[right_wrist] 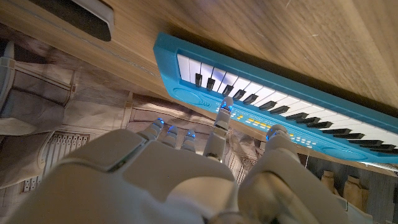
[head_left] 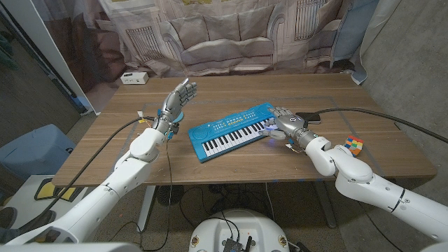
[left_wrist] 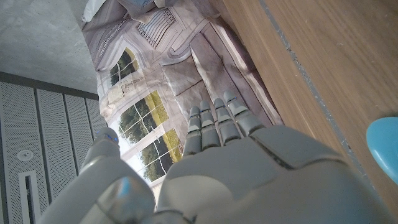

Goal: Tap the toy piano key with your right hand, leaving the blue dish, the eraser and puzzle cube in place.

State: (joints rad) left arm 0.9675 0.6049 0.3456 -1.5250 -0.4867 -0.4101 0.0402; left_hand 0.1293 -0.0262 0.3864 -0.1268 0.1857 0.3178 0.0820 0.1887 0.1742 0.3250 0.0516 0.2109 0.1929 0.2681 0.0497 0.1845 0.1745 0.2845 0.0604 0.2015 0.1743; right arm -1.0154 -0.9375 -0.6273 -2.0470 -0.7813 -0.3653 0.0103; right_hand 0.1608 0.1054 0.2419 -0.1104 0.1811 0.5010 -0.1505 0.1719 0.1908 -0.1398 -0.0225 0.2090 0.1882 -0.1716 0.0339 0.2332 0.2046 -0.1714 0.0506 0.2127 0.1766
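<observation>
From the head view, the blue toy piano (head_left: 234,130) lies mid-tabletop (head_left: 210,91), the right hand (head_left: 285,126) at its right end, holding nothing; the puzzle cube (head_left: 355,145) sits well clear. The left hand (head_left: 178,98) is raised, fingers apart. In the right wrist view one finger (right_wrist: 221,121) reaches toward the keys (a short, light dab should do).

Wooden table (head_left: 210,171) with toy piano (head_left: 234,130), puzzle cube (head_left: 353,145), white box (head_left: 133,78).
</observation>
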